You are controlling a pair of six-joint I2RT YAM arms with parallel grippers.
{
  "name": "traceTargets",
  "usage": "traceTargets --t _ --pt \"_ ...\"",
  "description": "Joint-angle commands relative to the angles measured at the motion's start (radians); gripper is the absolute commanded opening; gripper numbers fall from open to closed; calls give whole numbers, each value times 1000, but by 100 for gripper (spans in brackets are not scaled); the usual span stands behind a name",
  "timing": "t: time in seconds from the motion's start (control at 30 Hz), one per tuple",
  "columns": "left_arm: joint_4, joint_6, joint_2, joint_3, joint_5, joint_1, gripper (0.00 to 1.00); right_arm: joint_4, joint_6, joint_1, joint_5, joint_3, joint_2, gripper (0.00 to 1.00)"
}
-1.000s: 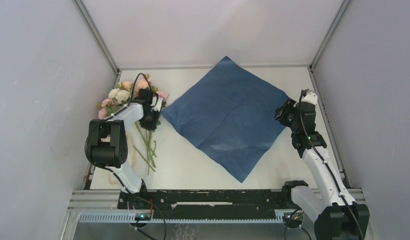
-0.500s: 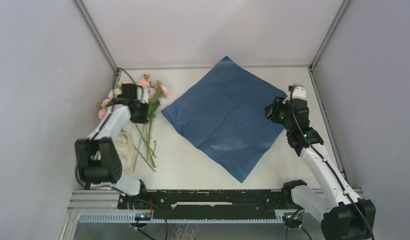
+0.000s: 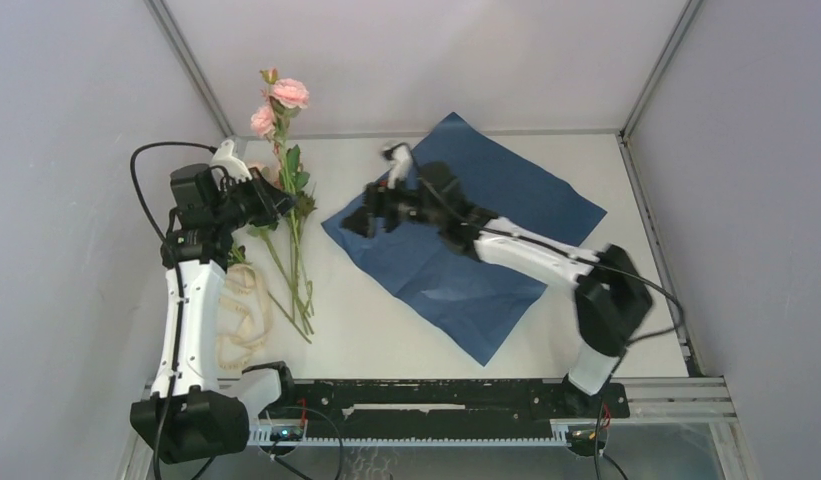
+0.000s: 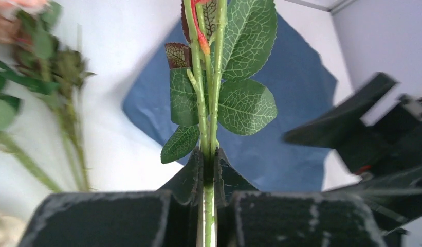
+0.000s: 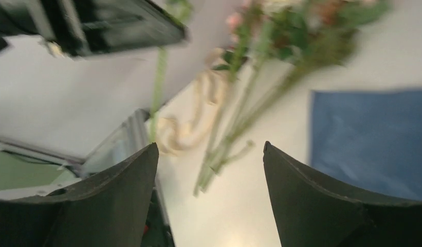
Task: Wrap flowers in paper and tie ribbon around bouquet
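— What is being noticed as changed, reading from the left?

— The left gripper [image 4: 207,162], a second ago down among the flowers [image 3: 298,290] on the table [image 3: 386,330], is now being held raised at the upper left of the overhead frame. Two pink roses [image 3: 289,93] are being carried up with it, their green stems being pinched between its narrowly closed fingers [image 4: 189,179]. The ribbon [image 3: 241,315] is being left in loose loops at the lower left. The rest of the flowers are being left lying just right of it.

— And further right?

— The right gripper [image 5: 209,154], earlier at the right corner of the paper [image 3: 486,250], is now being reached across to its left corner. Its jaws are being held wide, with nothing between them. The paper is being kept flat in the centre, navy face up.

— What is being meant for the task?

— Judged from this, only part of the bunch is being gathered, and wrapping and tying are not yet being started. A handover, or a laying of the roses onto the paper, is probably being prepared.

— Which way are the roses being pointed?

— Their long axis is being held nearly top-to-bottom in the overhead frame. The blooms are being pointed toward the top edge, in front of the back wall [image 3: 436,60], and the cut ends toward the bottom. In the left wrist view the stems are being shown straight up the middle.
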Motion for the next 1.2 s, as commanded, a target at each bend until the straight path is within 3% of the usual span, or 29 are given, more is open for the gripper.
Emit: traceTargets --t 0.0,0.13,0.23,0.27,0.37,0.4,0.43,0.5,0.53,0.57,0.7,0.8,0.97,1.03,1.13,1.17 --pt "122 -187 -27 -62 153 -11 1 170 162 101 -132 235 193 87" --pt "158 -220 -41 -97 144 -45 1 156 199 143 -112 367 329 87" --pt "188 -243 -40 -120 148 -61 0 133 235 152 -127 446 411 81" --pt "195 -248 -38 -123 148 -60 1 117 249 152 -130 463 432 71" --pt "192 -241 -35 -124 139 -60 1 54 286 132 -110 465 453 12" --pt "178 -234 -33 -121 118 -59 2 46 294 117 -95 435 438 0" --pt "144 -220 -27 -116 74 -59 12 42 296 100 -80 395 414 0" --pt "91 -162 -9 -108 -59 -57 53 18 283 48 -40 308 353 0" --pt "74 -122 6 -107 -143 -58 68 -14 265 17 -17 273 323 0" --pt "59 -85 21 -111 -216 -57 76 -62 233 -18 10 244 294 0" --pt "57 60 123 -128 -454 -58 79 -402 49 -172 122 235 259 0" --pt "47 66 219 -113 -583 -41 78 -568 -52 -264 231 247 281 0" --pt "41 -54 363 -88 -585 46 71 -673 -125 -346 424 279 352 2" --pt "27 -72 424 -73 -612 49 69 -693 -136 -361 440 304 391 13" --pt "16 -81 512 -47 -568 48 66 -718 -133 -371 464 331 431 45" --pt "15 -88 531 -40 -537 49 65 -719 -130 -370 472 332 435 47"
